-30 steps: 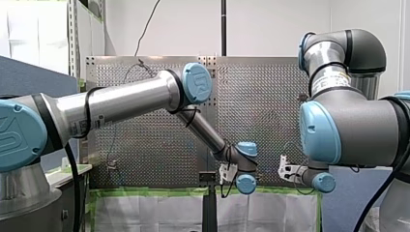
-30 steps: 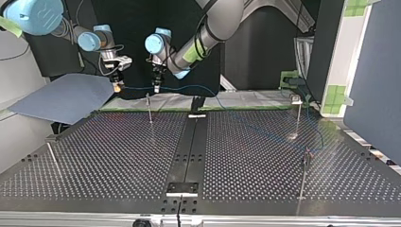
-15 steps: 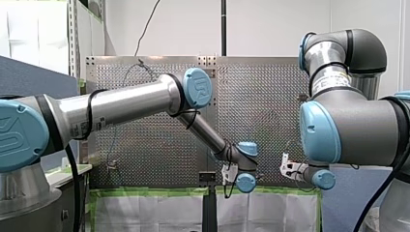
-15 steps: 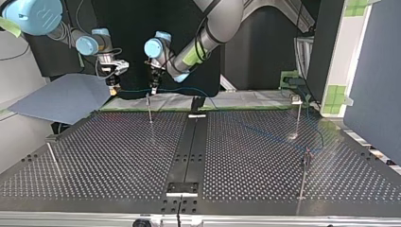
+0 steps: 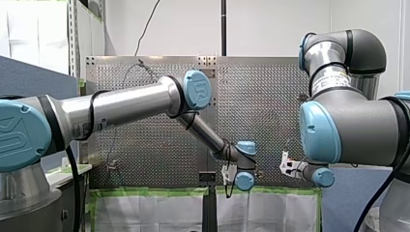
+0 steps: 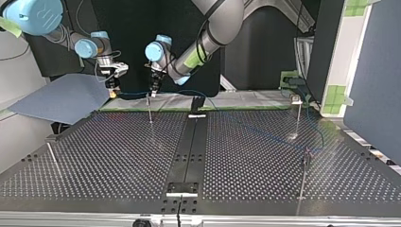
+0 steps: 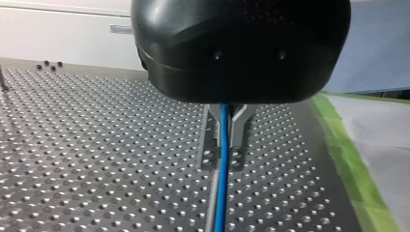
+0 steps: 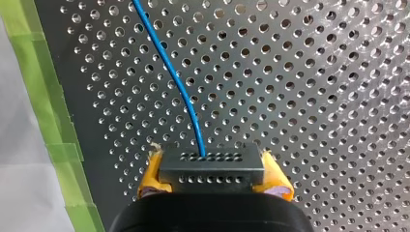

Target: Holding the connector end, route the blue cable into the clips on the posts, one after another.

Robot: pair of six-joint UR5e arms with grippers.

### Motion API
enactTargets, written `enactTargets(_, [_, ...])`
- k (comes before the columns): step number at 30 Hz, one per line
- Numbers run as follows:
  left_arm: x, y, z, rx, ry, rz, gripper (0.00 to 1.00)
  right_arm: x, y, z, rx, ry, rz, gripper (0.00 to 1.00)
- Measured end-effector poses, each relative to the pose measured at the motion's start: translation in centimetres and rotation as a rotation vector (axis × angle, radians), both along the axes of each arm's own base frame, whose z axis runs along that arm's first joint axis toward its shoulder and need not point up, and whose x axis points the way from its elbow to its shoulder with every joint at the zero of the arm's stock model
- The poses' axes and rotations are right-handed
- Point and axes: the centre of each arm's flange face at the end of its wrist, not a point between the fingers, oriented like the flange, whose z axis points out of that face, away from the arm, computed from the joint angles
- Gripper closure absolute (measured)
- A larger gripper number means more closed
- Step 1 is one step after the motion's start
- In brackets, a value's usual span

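Where the table [image 6: 265, 170] ends at a strip of green tape [image 8: 43, 72], along the far side of the top view, both pincers hang near each other without touching.

Right wrist view: my right pincer [image 8: 211, 164] has its yellow pads [image 8: 151, 178] pressed on either side of a black connector [image 8: 211, 170] that carries two rows of small holes. The pinch is square, with the connector level between the pads. From the connector's far face the blue cable [image 8: 180, 87] leaves and curves off over the perforated surface, close to the tape.

Left wrist view: my left pincer [image 7: 222, 164] shows two metal fingers [image 7: 239, 133] under a black housing. They are drawn in on the blue cable, which runs straight between them and on past the tips, above the table.

Top view: the cable runs nearly level from the right pincer across to the left pincer, clear of the table. The left pincer sits just beside the top of a thin post [image 6: 149, 109] near the far edge. Past it the cable sags, then trails diagonally over the table toward two more posts at the view's right, one farther [image 6: 298, 116], one nearer [image 6: 304, 176]. A fourth post [image 6: 51, 155], tilted, stands at the near left, well apart from the cable. A blue-grey sheet [image 6: 61, 97] lies off the table at the view's left.
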Motion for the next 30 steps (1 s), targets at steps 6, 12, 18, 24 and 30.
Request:
enactTargets(6, [0.3,-0.5,-0.8,0.009,0.008,0.000,1.00,0.2,-0.2,0.1,-0.002,-0.002,0.003,1.00])
enactTargets(12, [1.1,-0.7,-0.1,-0.013,0.000,0.003,1.00,0.4,-0.4,0.2,-0.009,-0.006,0.006,1.00])
enactTargets(18, [1.4,-0.5,-0.1,-0.016,-0.001,0.007,1.00,0.6,-0.9,0.5,-0.016,-0.008,0.011,1.00])
enactTargets(24, [1.9,-0.2,-0.1,-0.016,-0.001,0.014,1.00,0.9,-1.3,0.6,-0.020,-0.008,0.014,1.00])
enactTargets(30, [2.6,0.3,-0.2,-0.017,0.000,0.017,1.00,1.1,-1.6,0.8,-0.026,-0.017,0.018,1.00])
